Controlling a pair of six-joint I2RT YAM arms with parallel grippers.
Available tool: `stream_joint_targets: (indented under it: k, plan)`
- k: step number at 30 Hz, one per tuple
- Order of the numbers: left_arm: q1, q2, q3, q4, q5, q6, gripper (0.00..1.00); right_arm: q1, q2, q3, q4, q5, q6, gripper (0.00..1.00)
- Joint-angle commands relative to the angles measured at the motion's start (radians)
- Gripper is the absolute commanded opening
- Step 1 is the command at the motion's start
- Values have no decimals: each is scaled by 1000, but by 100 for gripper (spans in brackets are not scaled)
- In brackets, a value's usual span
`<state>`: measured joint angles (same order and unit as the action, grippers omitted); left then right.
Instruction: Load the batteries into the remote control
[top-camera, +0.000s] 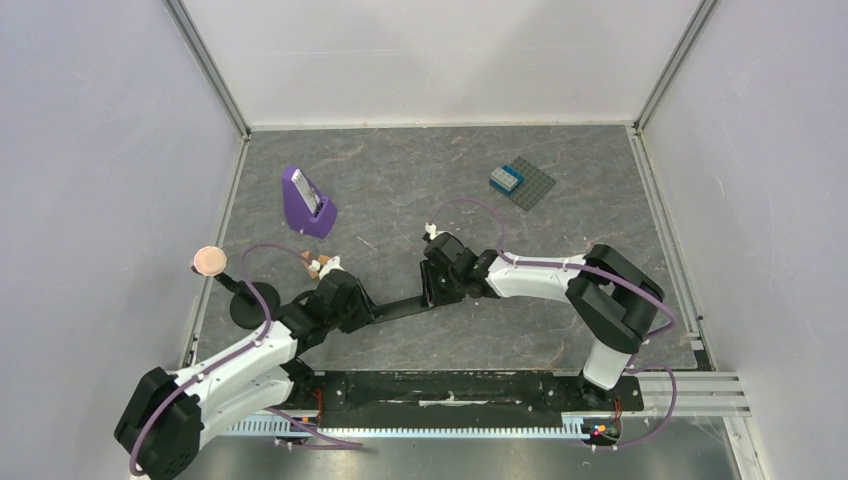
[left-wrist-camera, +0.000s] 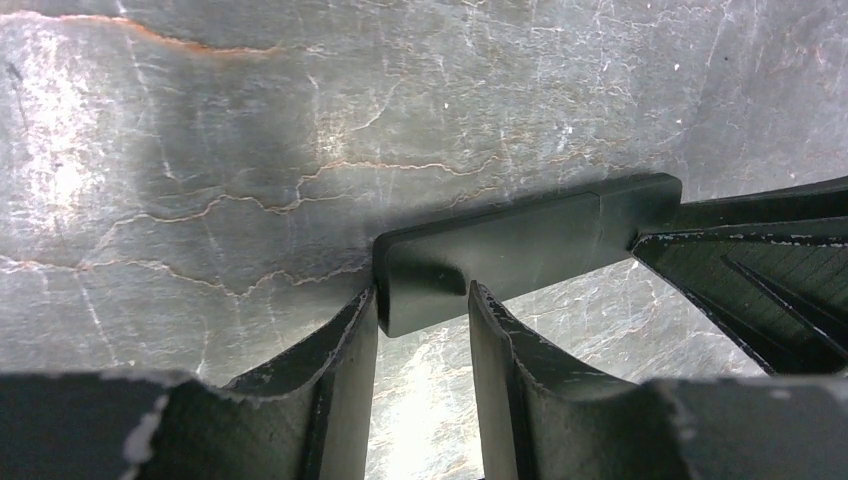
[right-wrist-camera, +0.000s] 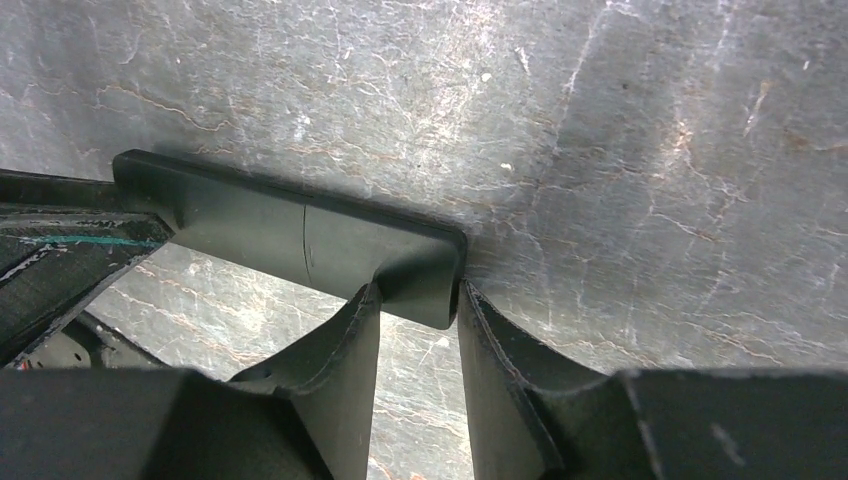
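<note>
The remote control (top-camera: 400, 307), a slim black bar, lies on the table between my two grippers. My left gripper (top-camera: 370, 312) is part open at its left end; the left wrist view shows that end (left-wrist-camera: 500, 250) at the fingertips of the left gripper (left-wrist-camera: 425, 305). My right gripper (top-camera: 432, 293) is part open at the other end; the right wrist view shows the remote (right-wrist-camera: 300, 235) at the tips of the right gripper (right-wrist-camera: 415, 297). A seam crosses the remote's body. The batteries are out of view.
A purple wedge-shaped stand (top-camera: 307, 202) stands at the back left. A dark grey studded baseplate (top-camera: 530, 185) with a blue brick lies at the back right. Orange-brown wooden pieces (top-camera: 315, 265) lie beside the left arm. A pink disc (top-camera: 209, 260) on a black stand is at the left edge.
</note>
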<state>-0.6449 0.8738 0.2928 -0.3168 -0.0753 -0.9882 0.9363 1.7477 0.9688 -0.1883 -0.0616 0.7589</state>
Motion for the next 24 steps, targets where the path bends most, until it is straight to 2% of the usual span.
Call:
stream_joint_targets:
  k: [1,5,10,15,17,20,24]
  plan:
    - [-17,35,8,168,162,43,43,56,55,18,-29,-2,-14,35]
    - [-16,19,79,38,66,76,50,45,-1,12,-71,67,-37,42]
    - [-15,0,171,-130,-67,105,65,1,-103,-16,-109,121,-109,67]
    - [-9,-34,232,-209,-132,126,69,-24,-183,-24,-112,146,-266,82]
    - [-7,-47,260,-252,-156,134,69,-24,-190,-12,-94,91,-372,86]
    - [-6,-68,313,-312,-181,144,69,-12,-170,20,-76,-31,-553,88]
    - [-5,-133,396,-384,-219,166,69,28,-113,78,-75,-54,-748,85]
